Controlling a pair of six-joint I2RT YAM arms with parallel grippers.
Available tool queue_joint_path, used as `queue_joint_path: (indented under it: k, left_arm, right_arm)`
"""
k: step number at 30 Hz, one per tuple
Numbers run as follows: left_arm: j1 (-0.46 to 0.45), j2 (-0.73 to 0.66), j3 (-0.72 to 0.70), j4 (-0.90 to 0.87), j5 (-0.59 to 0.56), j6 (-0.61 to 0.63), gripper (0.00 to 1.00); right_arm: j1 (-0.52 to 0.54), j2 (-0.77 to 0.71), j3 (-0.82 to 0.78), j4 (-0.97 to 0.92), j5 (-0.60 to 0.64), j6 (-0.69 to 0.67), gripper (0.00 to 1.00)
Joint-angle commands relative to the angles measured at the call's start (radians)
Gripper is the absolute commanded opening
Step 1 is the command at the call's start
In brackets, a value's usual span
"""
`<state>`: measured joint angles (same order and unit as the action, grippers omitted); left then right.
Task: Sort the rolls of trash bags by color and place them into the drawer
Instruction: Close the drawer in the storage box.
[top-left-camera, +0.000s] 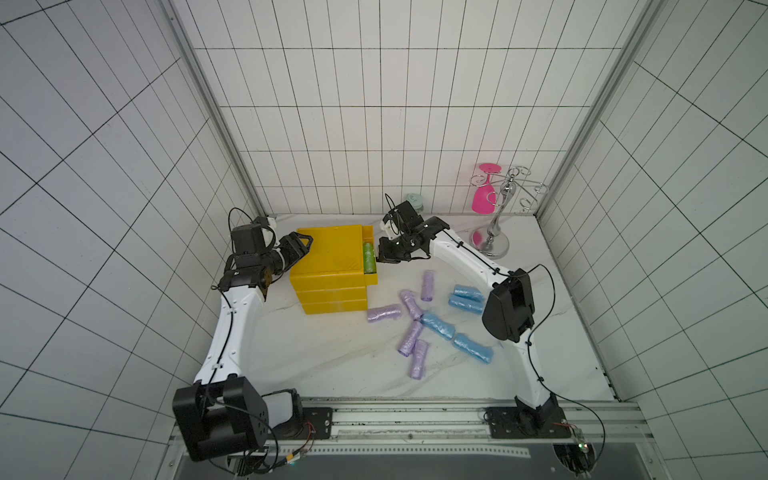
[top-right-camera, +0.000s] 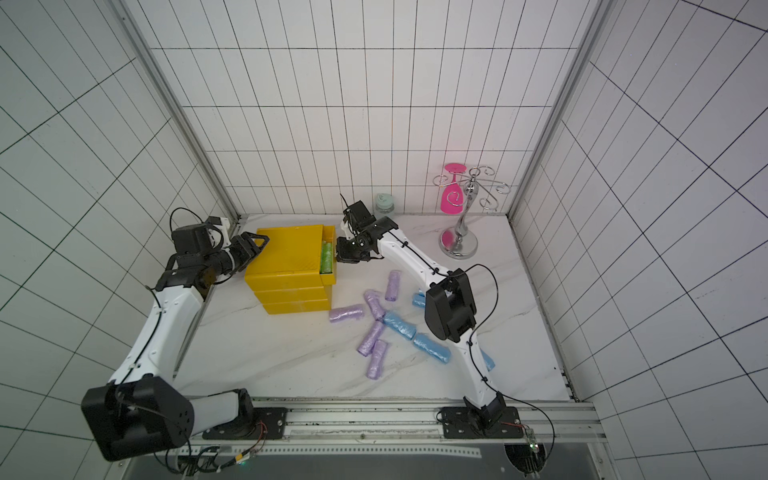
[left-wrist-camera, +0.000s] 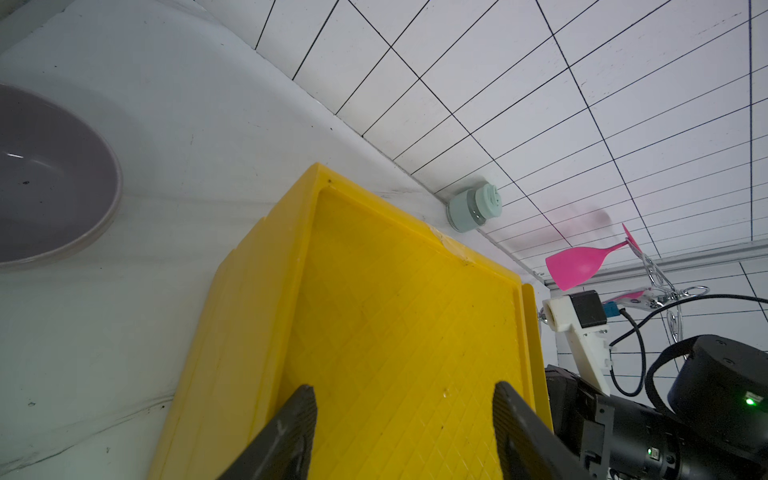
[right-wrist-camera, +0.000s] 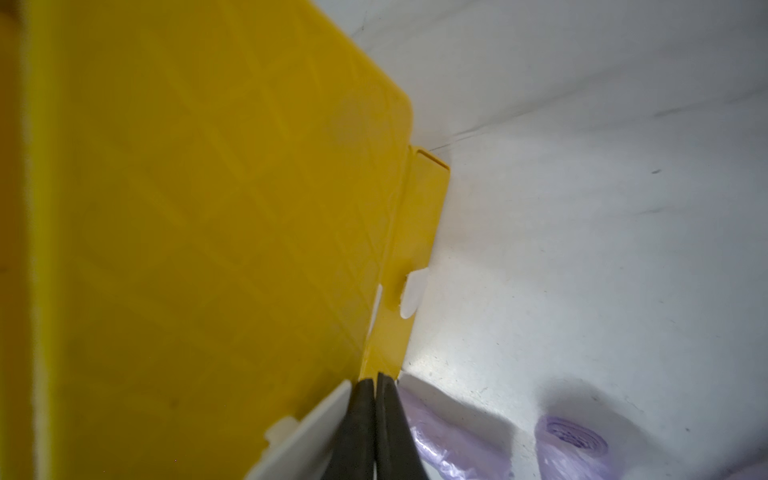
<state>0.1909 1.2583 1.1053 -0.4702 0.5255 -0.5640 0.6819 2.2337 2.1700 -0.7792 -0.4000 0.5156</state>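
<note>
Rolls of trash bags (top-left-camera: 437, 326): five lilac rolls (top-left-camera: 411, 304) and five blue rolls (top-left-camera: 468, 292) lie on the table (top-left-camera: 332, 361) beside the yellow chest (top-left-camera: 328, 253), with the right arm (top-left-camera: 457, 249) overhanging the blue. One green roll (top-left-camera: 368, 257) shows in the open top drawer (top-left-camera: 372, 279). Right gripper (right-wrist-camera: 376, 384) is pinched together at its front; left gripper (left-wrist-camera: 403, 392) stands parted over the chest.

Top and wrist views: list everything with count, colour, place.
drawer unit: one, yellow, back left, top drawer ajar
green rolls: at least one, in that drawer
lilac rolls: five, table, right of the unit
blue rolls: five showing, beside the lilac
bowl: one, lilac, left wrist view only
jar: one, mint, back wall
glass: one, pink, hanging on chrome rack
left gripper: open, over unit's top
right gripper: shut, at drawer's front
</note>
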Motion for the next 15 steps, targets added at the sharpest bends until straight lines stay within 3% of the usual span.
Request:
queue_joint_path:
  k: [1, 8, 15]
  left_arm:
    - [-0.005, 0.023, 0.013, -0.032, 0.01, 0.006, 0.67]
    - [-0.014, 0.028, 0.01, -0.028, 0.012, 0.004, 0.67]
    - [-0.015, 0.01, 0.02, -0.044, 0.003, 0.008, 0.67]
  right_arm:
    - [0.032, 0.027, 0.089, -0.026, -0.036, 0.013, 0.07]
    - [0.073, 0.058, 0.156, -0.042, -0.053, 0.0, 0.07]
    - [0.063, 0.001, 0.094, -0.028, 0.005, 0.0, 0.08]
